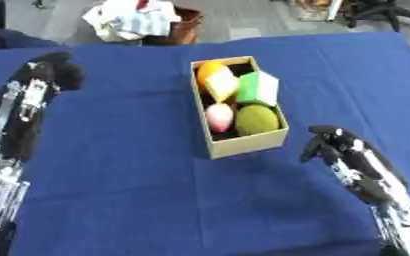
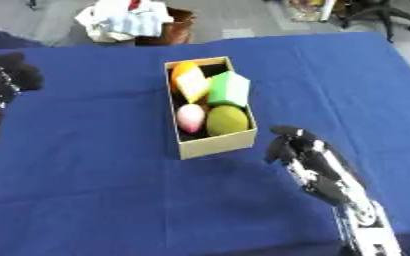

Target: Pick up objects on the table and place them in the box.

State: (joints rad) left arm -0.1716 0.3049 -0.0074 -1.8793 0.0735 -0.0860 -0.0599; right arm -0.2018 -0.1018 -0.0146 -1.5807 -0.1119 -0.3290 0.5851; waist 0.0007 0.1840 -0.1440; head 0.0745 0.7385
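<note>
Near the middle of the blue-covered table stands a tan cardboard box, rectangular, its open top facing up. Inside it lie several things packed close together: an orange round object at the far end, a yellow block tilted against it, a green block leaning over the box's right wall, a pink egg-shaped object toward the near left, and an olive-green round object at the near right, touching the pink one. No loose objects show on the cloth around the box.

Just beside the box's near right corner, but apart from it, the right hand hangs above the cloth with its fingers curled downward and nothing between them. Its black and silver forearm runs off to the lower right corner.

Well apart on the far left, the left hand shows as a dark rounded shape at the end of its raised arm; whether its fingers are curled or straight I cannot tell, and it holds nothing that can be seen.

Beyond the table's far edge sits a brown basket with pale cloth heaped in it
</note>
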